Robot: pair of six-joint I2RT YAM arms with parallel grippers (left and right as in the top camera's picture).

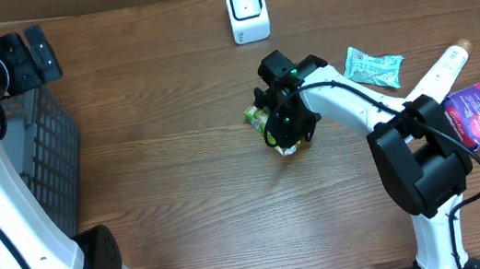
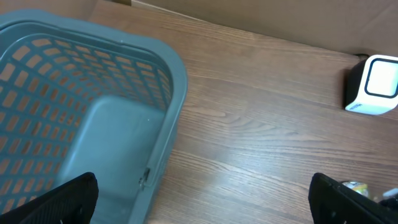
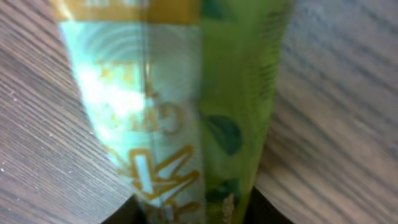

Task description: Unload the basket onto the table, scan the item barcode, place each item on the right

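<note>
Right tool [image 1: 285, 136] down on green packet [image 3: 236, 93], mid-bench [image 1: 178, 161].
Right tool pinches the packet; left tool [image 2: 204, 186] spread wide by grey basket [image 2: 168, 81]; scanner [image 1: 247, 10] well apart.

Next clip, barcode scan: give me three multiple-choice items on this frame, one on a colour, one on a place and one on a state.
1. The packet at the right gripper is:
A. purple
B. green and yellow
C. red

2. The scanner stands:
A. under the right gripper
B. near the far edge of the table, apart from the packet
C. at the near edge, between the arm bases

3. The left gripper is:
A. shut on the packet
B. shut, empty
C. open, empty

Answers:
1 B: the right wrist view is filled with green and yellow wrapper.
2 B: the overhead view shows it alone at the top, beyond the right gripper.
3 C: in the left wrist view its fingers stand wide apart with nothing held between them.
</note>
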